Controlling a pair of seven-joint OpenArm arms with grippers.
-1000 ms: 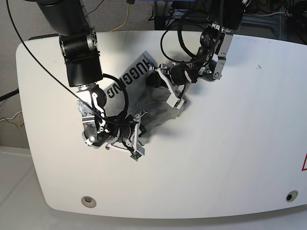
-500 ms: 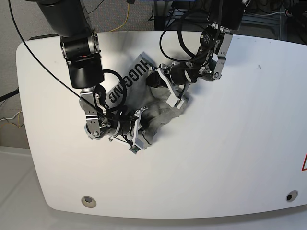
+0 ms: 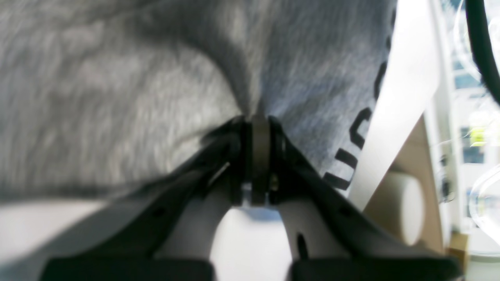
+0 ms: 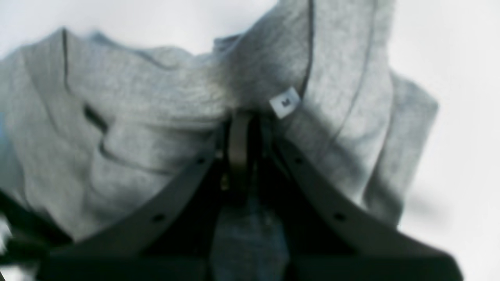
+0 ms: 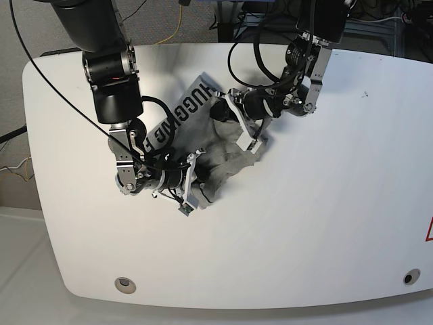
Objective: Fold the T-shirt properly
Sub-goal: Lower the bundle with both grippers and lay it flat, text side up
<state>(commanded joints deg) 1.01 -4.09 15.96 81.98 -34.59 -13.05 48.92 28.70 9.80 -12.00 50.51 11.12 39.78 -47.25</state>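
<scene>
The heather-grey T-shirt (image 5: 216,159) lies bunched on the white table (image 5: 325,203), with its black lettering (image 5: 177,115) facing up at the back left. My left gripper (image 5: 252,141) is shut on a pinch of the grey cloth (image 3: 117,89) at the bundle's right side; the lettering (image 3: 351,144) shows beside its fingers. My right gripper (image 5: 191,184) is shut on crumpled folds of the shirt (image 4: 136,128) at the front left, right under a small white label (image 4: 285,102).
Both arms reach in from the far edge, the one on the left (image 5: 111,74) over the shirt's left side. A round fitting (image 5: 124,284) sits near the front left edge, another (image 5: 410,276) at the front right.
My right gripper has drawn its hold of the shirt slightly back and left, tightening the bundle. The left gripper has shifted a little, and more of the lettering shows.
</scene>
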